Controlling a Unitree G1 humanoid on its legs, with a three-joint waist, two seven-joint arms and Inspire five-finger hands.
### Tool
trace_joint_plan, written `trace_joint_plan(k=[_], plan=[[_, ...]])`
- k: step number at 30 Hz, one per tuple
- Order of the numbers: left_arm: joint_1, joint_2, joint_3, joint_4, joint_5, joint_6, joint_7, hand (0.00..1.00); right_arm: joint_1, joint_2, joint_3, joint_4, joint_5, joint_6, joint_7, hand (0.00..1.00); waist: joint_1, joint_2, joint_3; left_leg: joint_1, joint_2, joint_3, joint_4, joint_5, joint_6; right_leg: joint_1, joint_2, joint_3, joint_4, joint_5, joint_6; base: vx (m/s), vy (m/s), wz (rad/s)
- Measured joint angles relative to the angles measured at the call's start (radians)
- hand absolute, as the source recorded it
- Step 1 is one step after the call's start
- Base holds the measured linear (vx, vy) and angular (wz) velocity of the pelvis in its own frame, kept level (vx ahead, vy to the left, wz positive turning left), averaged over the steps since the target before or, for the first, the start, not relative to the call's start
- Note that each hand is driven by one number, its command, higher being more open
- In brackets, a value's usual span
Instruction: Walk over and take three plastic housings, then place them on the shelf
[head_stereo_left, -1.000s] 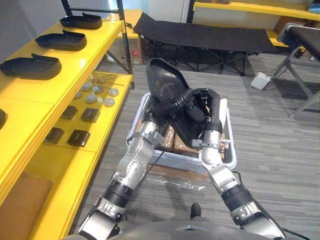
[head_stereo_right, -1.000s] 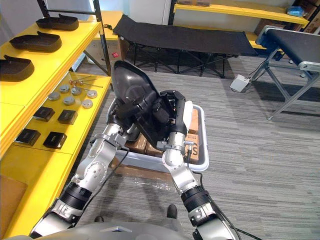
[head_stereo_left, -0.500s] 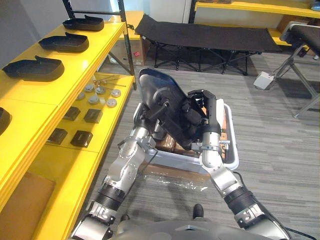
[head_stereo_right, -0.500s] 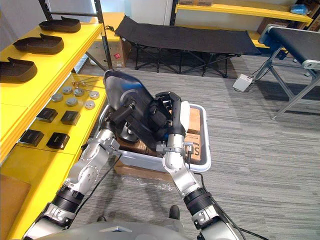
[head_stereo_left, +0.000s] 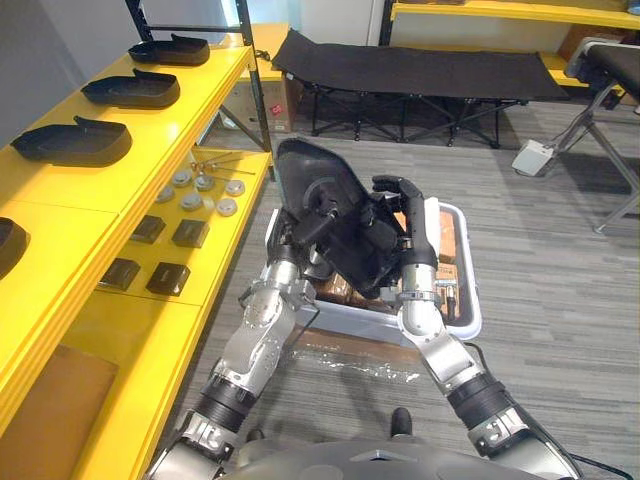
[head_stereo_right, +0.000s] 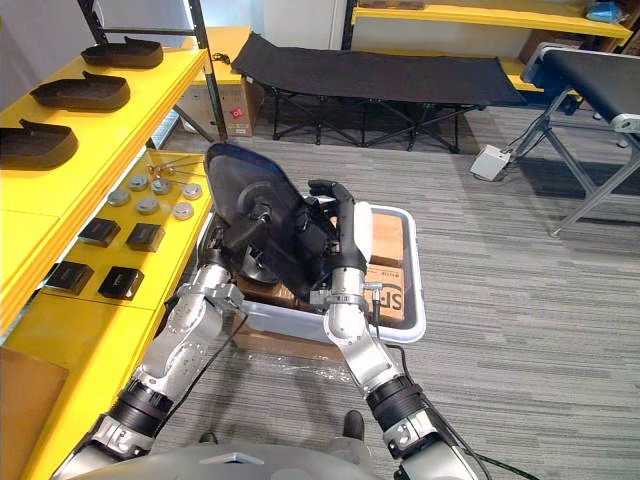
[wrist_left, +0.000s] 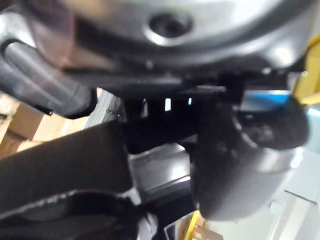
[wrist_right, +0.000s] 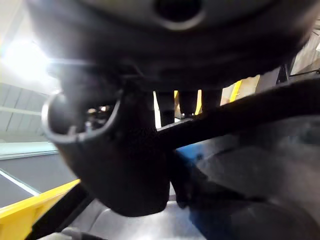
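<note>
I've got 1 black housing, glossy, shell-shaped, tilted near upright, raised over white bin. 4 more housings lie flat in a row on yellow shelf.

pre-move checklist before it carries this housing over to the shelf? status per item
1. Grip of the left hand on the housing: ok, curled on it.
2. Grip of the right hand on its other side: cannot tell.
3. Clearance above the white bin: cannot tell, the housing's lower end is hidden behind the hands.
4. Room on the yellow top shelf: ok, bare stretch beside the shelved housings.
5. Lie of the housing: not ok, tilted on end; the shelved ones lie flat.
</note>
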Motion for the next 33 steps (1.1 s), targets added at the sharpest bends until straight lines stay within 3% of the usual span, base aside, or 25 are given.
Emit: trace_joint_plan(k=[3,15,18,21,24,26,29,33], plan=[[0.0,-0.001,0.006,-0.001,0.157,-0.009,0.059,0.0,-0.001,0.002,0.009,-0.032,0.011,-0.001,0.014,1.0,0.006,0.0,0.0,-0.001,0.0,-0.002,0.001,0.0,0.0,0.001,0.0,-0.001,0.0,0.0,0.0,0.0,0.0,0.0],[0.037,0.001,0.13,-0.148,0.501,-0.084,0.19,0.0,0.003,0.027,0.009,-0.041,0.02,-0.004,0.041,1.0,0.018,0.001,0.0,0.0,-0.001,-0.001,-0.004,0.001,-0.001,0.0,0.0,-0.005,0.0,-0.001,-0.002,0.0,0.0,0.0],[0.037,0.014,0.142,-0.162,0.538,-0.099,0.207,0.0,0.006,0.024,0.009,-0.04,0.028,-0.008,0.076,1.0,0.018,0.001,-0.001,0.001,-0.001,0.0,-0.005,0.001,-0.002,0.0,0.0,-0.005,0.0,-0.001,-0.002,0.0,0.0,0.0],[0.037,0.046,0.145,-0.162,0.535,-0.105,0.197,0.0,0.012,-0.001,0.013,-0.039,0.145,-0.058,0.187,1.0,0.017,0.001,-0.001,0.002,-0.001,0.001,-0.005,0.002,-0.002,0.0,0.0,-0.005,0.0,-0.001,-0.002,0.0,0.0,0.0],[0.035,0.087,0.16,-0.165,0.531,-0.135,0.131,0.0,0.021,-0.052,0.012,-0.04,0.32,-0.077,0.393,1.0,0.017,0.001,-0.002,0.004,-0.001,0.002,-0.005,0.003,-0.006,0.001,0.0,-0.004,0.0,-0.001,-0.002,0.0,0.0,0.0],[0.035,0.129,0.168,-0.184,0.488,-0.153,0.034,0.0,0.032,-0.102,0.011,-0.041,0.424,-0.076,0.539,1.0,0.018,0.001,-0.002,0.004,-0.001,0.002,-0.005,0.004,-0.006,0.001,0.0,-0.004,0.0,-0.001,-0.002,0.0,0.0,0.0],[0.028,0.205,0.161,-0.213,0.444,-0.168,-0.098,0.0,0.038,-0.15,-0.019,-0.057,0.483,-0.076,0.651,1.0,0.017,0.002,-0.003,0.006,-0.001,0.004,-0.005,0.003,-0.006,0.002,0.0,-0.003,0.0,-0.001,-0.002,0.0,0.0,0.0],[0.026,0.281,0.132,-0.225,0.356,-0.168,-0.275,0.0,0.038,-0.213,-0.08,-0.091,0.5,-0.076,0.73,1.0,0.014,0.006,-0.03,0.008,-0.001,0.009,-0.005,0.001,-0.007,0.0,0.0,-0.001,0.0,-0.001,-0.002,0.0,0.0,-0.02]])
